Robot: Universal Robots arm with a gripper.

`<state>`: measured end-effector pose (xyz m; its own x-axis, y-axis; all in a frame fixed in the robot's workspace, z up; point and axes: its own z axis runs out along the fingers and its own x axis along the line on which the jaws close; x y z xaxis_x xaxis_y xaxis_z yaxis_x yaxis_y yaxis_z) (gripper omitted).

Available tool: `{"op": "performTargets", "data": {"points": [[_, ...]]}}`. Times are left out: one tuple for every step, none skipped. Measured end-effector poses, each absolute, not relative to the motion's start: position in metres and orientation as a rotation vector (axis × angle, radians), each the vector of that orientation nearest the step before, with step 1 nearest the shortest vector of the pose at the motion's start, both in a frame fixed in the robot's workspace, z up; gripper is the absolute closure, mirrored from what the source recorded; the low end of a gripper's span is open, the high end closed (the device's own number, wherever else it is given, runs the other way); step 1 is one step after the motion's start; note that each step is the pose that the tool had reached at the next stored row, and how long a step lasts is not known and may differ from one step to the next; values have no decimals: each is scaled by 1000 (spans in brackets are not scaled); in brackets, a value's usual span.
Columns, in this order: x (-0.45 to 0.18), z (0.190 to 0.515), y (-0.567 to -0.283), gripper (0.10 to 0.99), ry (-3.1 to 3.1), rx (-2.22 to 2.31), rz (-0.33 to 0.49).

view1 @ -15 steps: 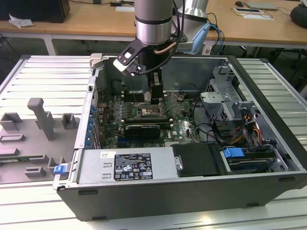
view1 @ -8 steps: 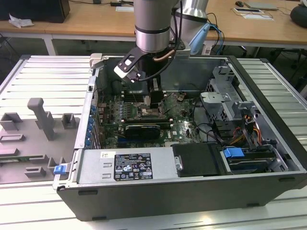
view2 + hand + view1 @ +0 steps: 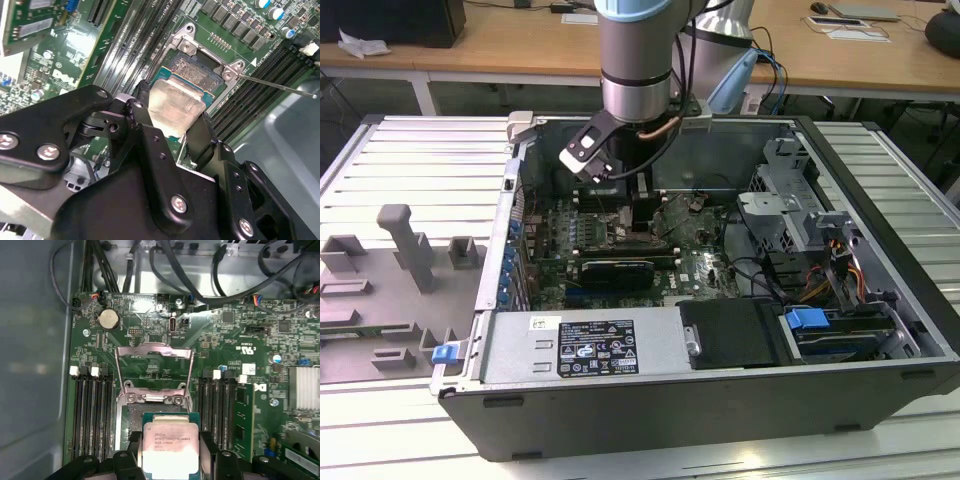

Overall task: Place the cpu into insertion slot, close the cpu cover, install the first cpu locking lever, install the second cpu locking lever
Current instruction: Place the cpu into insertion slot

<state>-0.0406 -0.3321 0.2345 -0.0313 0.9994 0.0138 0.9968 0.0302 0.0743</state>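
My gripper [image 3: 172,127] is shut on the cpu [image 3: 172,107], a flat square chip with a pale metal top, held by two opposite edges between black fingers [image 3: 137,112]. The cpu [image 3: 170,445] hangs tilted just above the insertion slot [image 3: 131,415], partly over it. In the second wrist view the slot's dark pin field [image 3: 197,67] shows beyond the chip's far edge. The cpu cover [image 3: 152,367], a silver frame with a large window, is swung open away from the slot. A thin lever rod [image 3: 275,85] sticks out beside the slot. In the exterior view the gripper [image 3: 640,215] reaches down inside the computer case.
Long black memory slots [image 3: 90,410] flank the socket on both sides [image 3: 215,405]. A coin battery [image 3: 107,318] and cable bundles [image 3: 200,275] lie past the cover. A black expansion card [image 3: 615,272], drive cage [image 3: 790,210] and case walls [image 3: 510,250] surround the motherboard.
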Motion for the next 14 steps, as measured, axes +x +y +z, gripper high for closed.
{"op": "performTargets", "data": {"points": [[-41, 233, -332, 545, 2224, 2157, 98], [-41, 231, -331, 545, 2224, 2157, 98], [-41, 229, -331, 545, 2224, 2157, 98], [-41, 227, -330, 545, 2224, 2157, 98], [-41, 227, -330, 545, 2224, 2157, 97], [-41, 226, -329, 545, 2224, 2157, 97], [-41, 226, -328, 545, 2224, 2157, 97], [-41, 225, -327, 545, 2224, 2157, 98], [-41, 224, -327, 545, 2224, 2157, 98], [-41, 222, -326, 545, 2224, 2157, 98], [-42, 221, -326, 545, 2224, 2157, 98], [-42, 220, -325, 545, 2223, 2158, 98], [-42, 218, -324, 545, 2218, 2163, 97], [-42, 217, -323, 545, 2213, 2168, 97]]}}
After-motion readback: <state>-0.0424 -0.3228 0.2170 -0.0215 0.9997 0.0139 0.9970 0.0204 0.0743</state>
